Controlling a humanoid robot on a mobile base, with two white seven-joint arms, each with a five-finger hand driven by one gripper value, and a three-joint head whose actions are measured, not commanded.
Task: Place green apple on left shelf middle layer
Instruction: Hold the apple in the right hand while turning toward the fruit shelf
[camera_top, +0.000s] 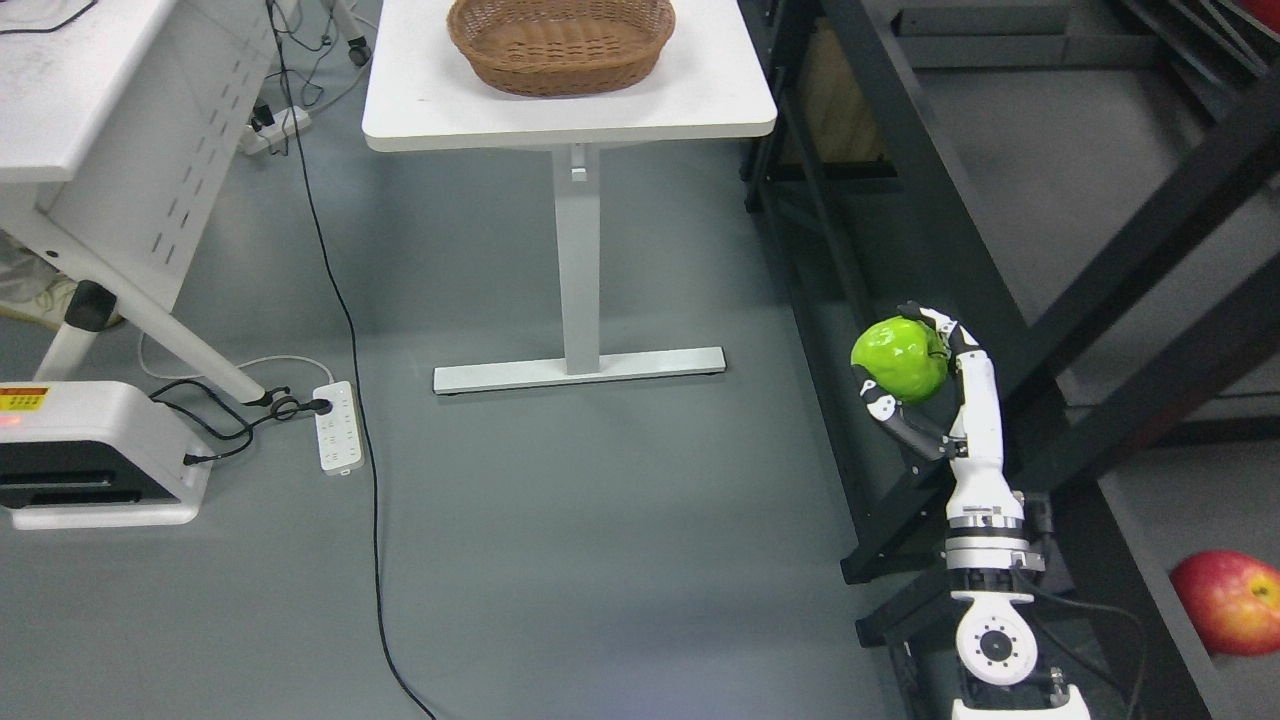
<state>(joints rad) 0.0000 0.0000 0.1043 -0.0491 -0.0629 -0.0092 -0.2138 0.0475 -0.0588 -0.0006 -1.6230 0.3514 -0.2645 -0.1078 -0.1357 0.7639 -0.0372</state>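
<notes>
Green apple (898, 359) gripped in right robot hand (925, 380), beside black shelf frame (1130, 270); open floor (600, 520) leftward.

My one camera sits up on my head. It looks down at the gray floor (600, 520), with the white table (700, 110) far ahead.

- The green apple (898, 358) was bright, glossy and whole, with its stem hollow turned toward the right.
- It was held off the floor, above the grey floor beside the black shelf frame (930, 200).
- It had not been set on any shelf layer; black fingertips wrapped its top and lower left.
</notes>
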